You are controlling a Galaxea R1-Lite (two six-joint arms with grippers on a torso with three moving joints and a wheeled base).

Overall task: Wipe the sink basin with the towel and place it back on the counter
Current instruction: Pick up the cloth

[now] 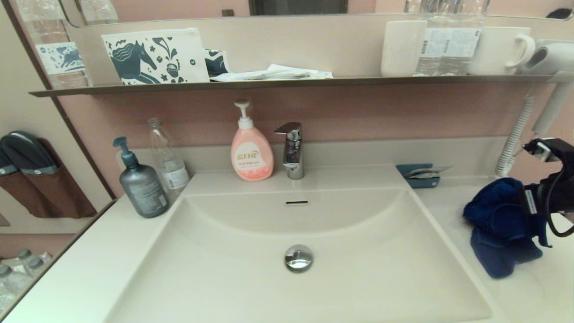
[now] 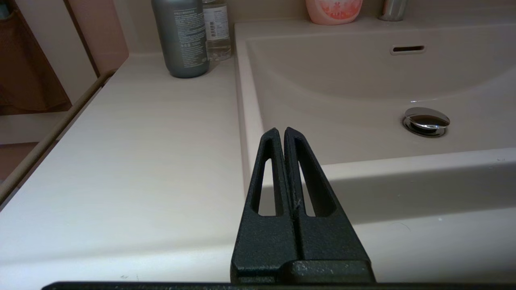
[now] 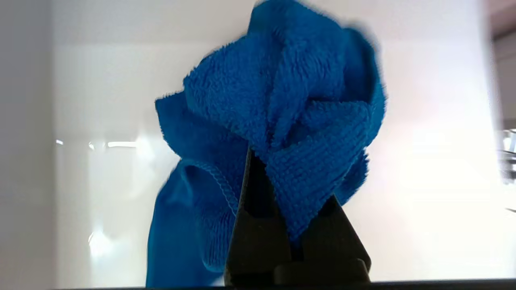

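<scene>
Over the right bench I have the right end effector (image 3: pixel 296 225) clamped on the towel (image 1: pixel 500 224); the sink basin (image 1: pixel 367 224) lies to its left, and the left end effector (image 2: pixel 284 135) idles pressed together.

Sink basin (image 1: pixel 367 269) lies open; bottles (image 1: pixel 141 185) and faucet (image 1: pixel 292 150) crowd its back edge.

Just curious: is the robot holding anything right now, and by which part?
Yes: the right end effector pinches the towel by a bunched fold. The left end effector holds nothing.

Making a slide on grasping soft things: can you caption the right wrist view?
Right gripper pinching a bunched blue towel above the pale counter.
</scene>
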